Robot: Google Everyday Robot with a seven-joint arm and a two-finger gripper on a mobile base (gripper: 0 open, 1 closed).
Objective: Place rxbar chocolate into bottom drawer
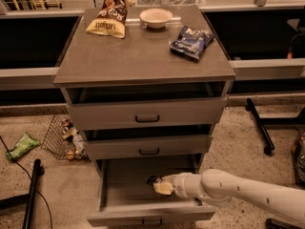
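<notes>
The bottom drawer [114, 194] is pulled out wide, and its grey floor shows. My gripper [159, 186] reaches in from the right on a white arm, low over the drawer's middle right. A small dark piece [152, 180] sticks out at its tip. It looks like the end of the rxbar chocolate held in the gripper, and the rest of the bar is hidden.
The two upper drawers [147, 113] are slightly ajar. On the cabinet top lie a yellow-and-brown snack bag [108, 18], a white bowl [156, 17] and a blue chip bag [191, 41]. A wire basket [64, 137] and a green wrapper [21, 144] are on the floor at the left. Black stand legs [259, 125] are at the right.
</notes>
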